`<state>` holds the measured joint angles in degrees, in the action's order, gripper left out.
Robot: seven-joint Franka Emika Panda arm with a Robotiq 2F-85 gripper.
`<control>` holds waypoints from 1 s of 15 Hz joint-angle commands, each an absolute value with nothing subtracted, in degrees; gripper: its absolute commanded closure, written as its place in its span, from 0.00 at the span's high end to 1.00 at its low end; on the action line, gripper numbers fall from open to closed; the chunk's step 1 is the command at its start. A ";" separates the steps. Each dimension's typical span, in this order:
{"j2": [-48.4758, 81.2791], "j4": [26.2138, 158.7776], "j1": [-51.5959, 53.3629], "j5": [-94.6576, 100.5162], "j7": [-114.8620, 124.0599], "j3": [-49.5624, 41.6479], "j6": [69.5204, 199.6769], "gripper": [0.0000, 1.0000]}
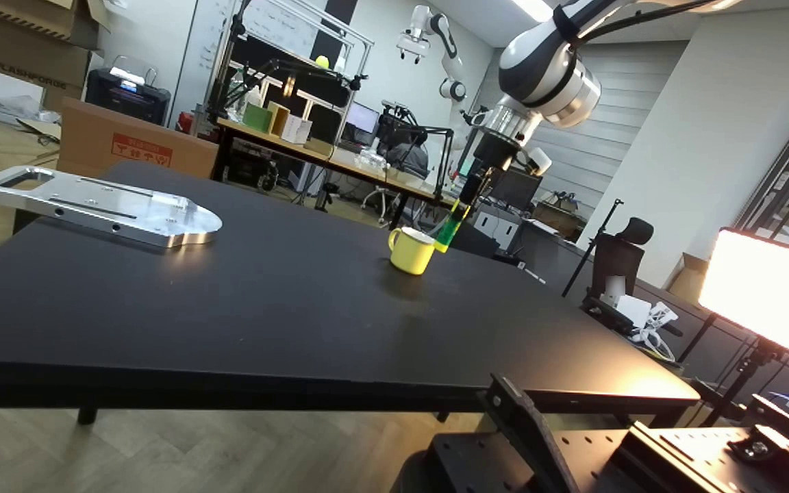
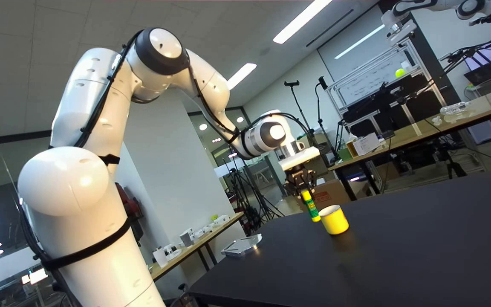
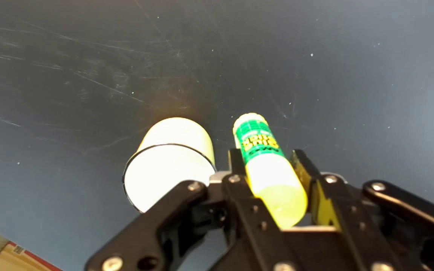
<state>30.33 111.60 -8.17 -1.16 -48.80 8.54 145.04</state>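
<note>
Yellow mug [image 2: 335,222] (the obstacle) beside the glue stick [image 2: 311,208], free room opposite.

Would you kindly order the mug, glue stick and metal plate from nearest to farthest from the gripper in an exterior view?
1. Glue stick: held in the gripper.
2. Mug: on the table, just left in the picture.
3. Metal plate: at the picture's far left.
</note>
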 commanded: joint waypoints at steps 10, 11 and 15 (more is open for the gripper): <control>30.85 109.99 -7.89 -0.91 -49.05 8.19 143.53 0.09; 31.87 108.35 -7.67 -0.47 -49.28 8.08 143.26 0.09; 35.55 102.57 -7.00 -0.01 -49.31 8.06 142.45 0.09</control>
<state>32.24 108.30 -7.75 -0.88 -49.47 8.30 144.09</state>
